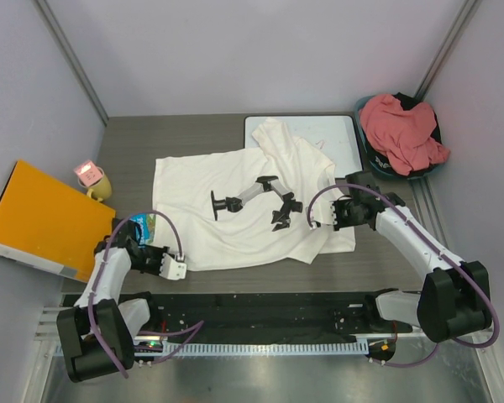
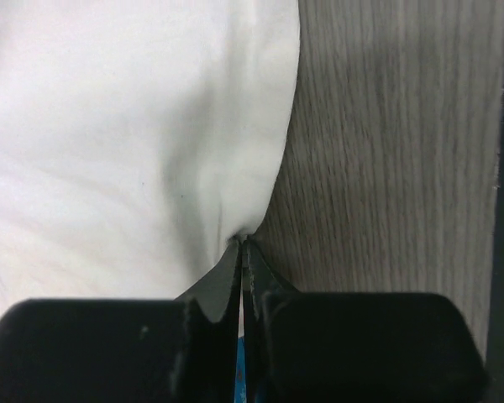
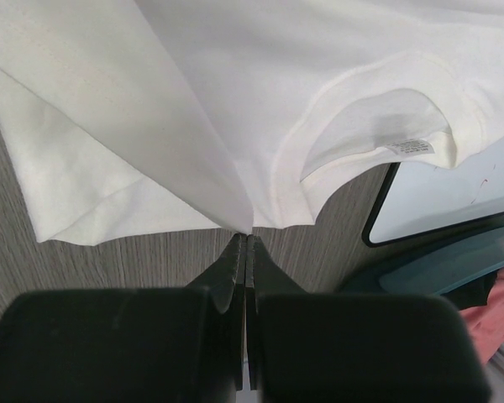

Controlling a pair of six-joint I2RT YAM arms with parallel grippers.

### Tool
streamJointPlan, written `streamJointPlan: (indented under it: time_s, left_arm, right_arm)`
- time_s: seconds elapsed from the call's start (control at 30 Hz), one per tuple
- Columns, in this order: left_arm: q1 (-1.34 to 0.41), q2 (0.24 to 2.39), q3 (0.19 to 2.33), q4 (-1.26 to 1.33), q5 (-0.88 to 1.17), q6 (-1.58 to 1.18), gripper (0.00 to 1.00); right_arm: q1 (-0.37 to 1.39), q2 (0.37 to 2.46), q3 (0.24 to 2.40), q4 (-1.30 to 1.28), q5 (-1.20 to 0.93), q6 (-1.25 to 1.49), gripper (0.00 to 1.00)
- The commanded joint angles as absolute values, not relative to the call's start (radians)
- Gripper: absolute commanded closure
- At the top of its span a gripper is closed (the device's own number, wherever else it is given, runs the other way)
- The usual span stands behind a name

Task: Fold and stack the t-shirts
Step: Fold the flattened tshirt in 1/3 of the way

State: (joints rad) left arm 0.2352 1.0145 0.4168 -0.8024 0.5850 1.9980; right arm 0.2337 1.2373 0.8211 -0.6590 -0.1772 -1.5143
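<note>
Arm bases [image 1: 92,336] sit at 6 o'clock in the overhead view. The left claw [image 1: 181,269] is pressed fully together on the white t-shirt [image 1: 193,210], pinching the hem at the garment's 7 o'clock corner; the left wrist view shows cloth puckered into the closed tips. The right claw [image 1: 317,218] is likewise closed, gripping a fold of the same shirt at its 4 o'clock edge, just beside the collar opening [image 3: 378,134] with its label.

The white t-shirt lies spread at the centre of the desk [image 1: 134,143], its 1 o'clock portion bunched over the whiteboard [image 1: 343,138]. The pink t-shirt [image 1: 399,130] lies crumpled in a dark basket [image 1: 376,172] at 2 o'clock. An orange folder [image 1: 42,218] lies at 9 o'clock, up against the left wall, with a yellow mug [image 1: 99,186] just beside it.
</note>
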Motion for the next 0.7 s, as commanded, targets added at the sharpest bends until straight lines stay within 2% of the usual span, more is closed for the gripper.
streamJointPlan:
  time_s: [0.0,0.17,0.63,0.67]
  left_arm:
    - [0.236,0.985,0.537,-1.050,0.600,2.571,1.00]
    - [0.236,0.989,0.635,-1.251,0.635,2.585,1.00]
    - [0.238,1.019,0.678,-1.261,0.595,2.568,1.00]
    - [0.238,1.014,0.669,-1.253,0.588,2.568,0.95]
  right_arm:
    - [0.233,1.239,0.865,-0.649,-0.176,-1.500,0.99]
    - [0.233,1.250,0.884,-0.647,-0.192,-1.488,0.99]
    - [0.203,1.272,0.911,-0.534,-0.150,-1.453,0.99]
    - [0.198,1.273,0.910,-0.532,-0.152,-1.454,0.99]
